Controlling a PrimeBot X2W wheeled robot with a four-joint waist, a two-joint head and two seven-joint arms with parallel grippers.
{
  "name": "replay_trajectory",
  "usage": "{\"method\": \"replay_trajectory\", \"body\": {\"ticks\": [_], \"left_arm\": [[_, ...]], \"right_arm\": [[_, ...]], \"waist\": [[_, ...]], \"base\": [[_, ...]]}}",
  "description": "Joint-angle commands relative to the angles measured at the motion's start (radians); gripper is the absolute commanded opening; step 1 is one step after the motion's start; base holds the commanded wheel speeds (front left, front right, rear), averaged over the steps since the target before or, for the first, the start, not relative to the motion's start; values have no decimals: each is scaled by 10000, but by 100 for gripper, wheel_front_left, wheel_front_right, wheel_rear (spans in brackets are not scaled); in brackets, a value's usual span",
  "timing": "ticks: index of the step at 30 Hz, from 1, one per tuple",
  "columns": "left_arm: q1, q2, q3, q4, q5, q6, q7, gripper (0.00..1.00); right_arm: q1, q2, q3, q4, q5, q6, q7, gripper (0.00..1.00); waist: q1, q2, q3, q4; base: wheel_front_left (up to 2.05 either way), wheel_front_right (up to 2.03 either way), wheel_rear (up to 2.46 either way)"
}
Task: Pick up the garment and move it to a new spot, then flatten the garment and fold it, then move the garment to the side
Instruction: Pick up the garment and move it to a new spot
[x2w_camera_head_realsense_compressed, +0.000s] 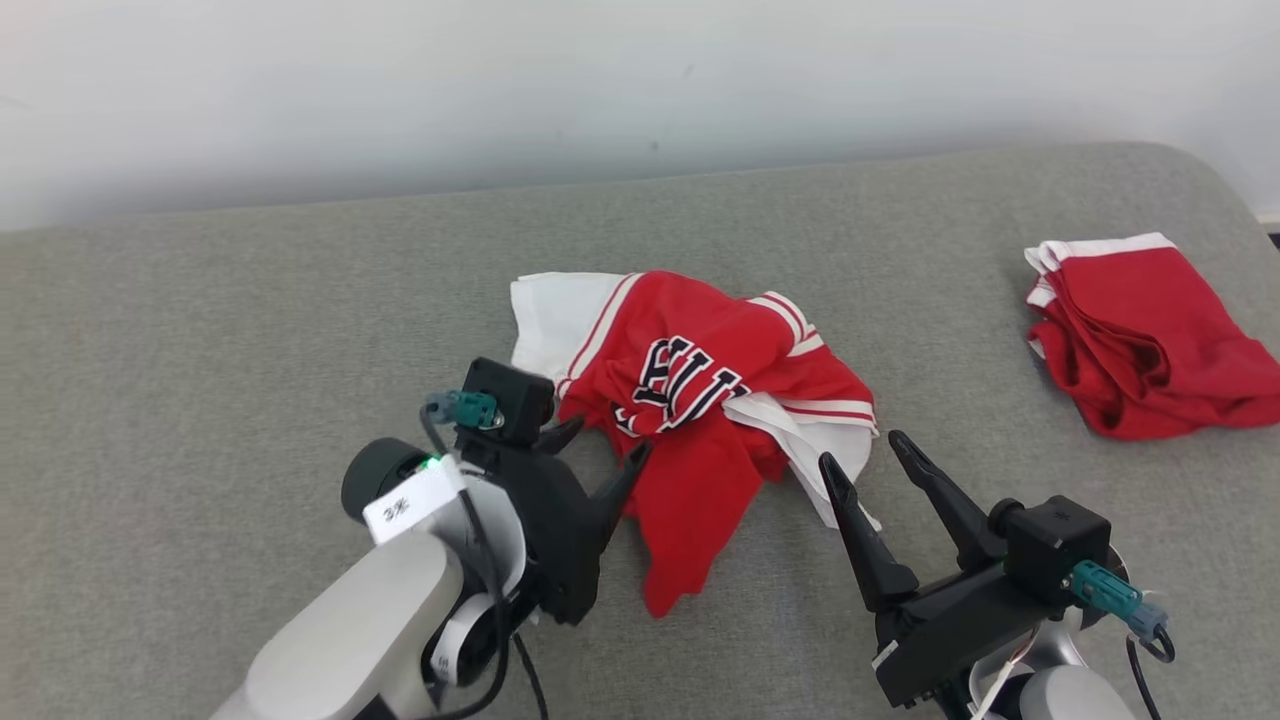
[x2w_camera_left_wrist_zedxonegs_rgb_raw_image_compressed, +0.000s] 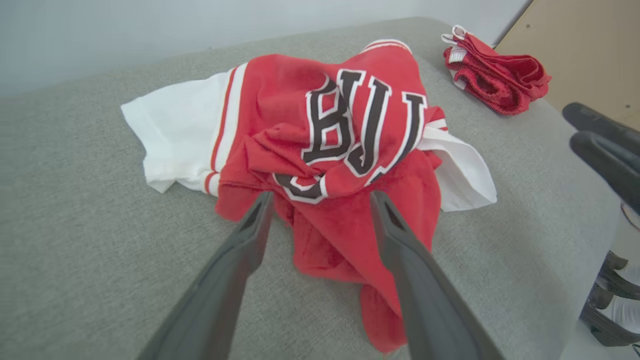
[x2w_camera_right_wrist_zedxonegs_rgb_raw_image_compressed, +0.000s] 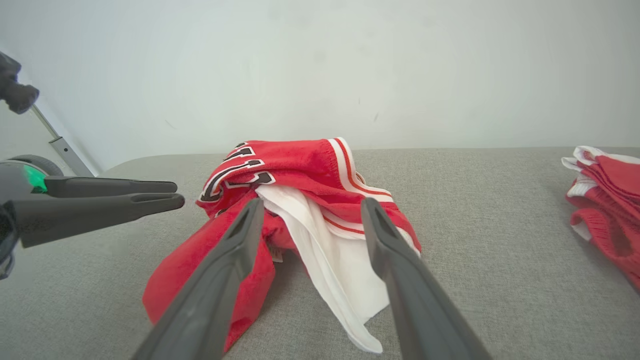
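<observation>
The garment (x2w_camera_head_realsense_compressed: 690, 400) is a red and white jersey with dark letters, lying crumpled in the middle of the grey padded surface (x2w_camera_head_realsense_compressed: 250, 330). My left gripper (x2w_camera_head_realsense_compressed: 607, 442) stands open at the garment's near left edge, its fingers apart and gripping nothing. In the left wrist view the fingertips of that gripper (x2w_camera_left_wrist_zedxonegs_rgb_raw_image_compressed: 321, 197) straddle the red cloth of the garment (x2w_camera_left_wrist_zedxonegs_rgb_raw_image_compressed: 330, 125) just below the lettering. My right gripper (x2w_camera_head_realsense_compressed: 860, 450) is open at the near right edge. Its fingers (x2w_camera_right_wrist_zedxonegs_rgb_raw_image_compressed: 312, 202) frame the white flap of the garment (x2w_camera_right_wrist_zedxonegs_rgb_raw_image_compressed: 300, 175).
A second red and white piece of clothing (x2w_camera_head_realsense_compressed: 1140, 340) lies bunched at the right end of the surface, also seen in both wrist views (x2w_camera_left_wrist_zedxonegs_rgb_raw_image_compressed: 495, 75) (x2w_camera_right_wrist_zedxonegs_rgb_raw_image_compressed: 605, 200). A pale wall (x2w_camera_head_realsense_compressed: 640, 90) runs behind. Bare grey padding lies to the left and in front.
</observation>
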Motion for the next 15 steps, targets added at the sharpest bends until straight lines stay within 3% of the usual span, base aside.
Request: {"method": "replay_trajectory", "body": {"ticks": [1, 6, 15], "left_arm": [[286, 177, 46, -317, -177, 85, 128, 100], [1142, 702, 49, -1542, -476, 413, 504, 100], [1856, 627, -156, -1944, -734, 453, 356, 100]], "right_arm": [[71, -10, -48, -53, -64, -20, 30, 100], [162, -11, -81, -123, -53, -20, 73, 100], [53, -11, -91, -178, -66, -19, 113, 100]], "waist": [[1, 0, -104, 202], [1, 0, -113, 429], [1, 0, -17, 448]], "base": [[0, 0, 0], [0, 0, 0], [0, 0, 0]]}}
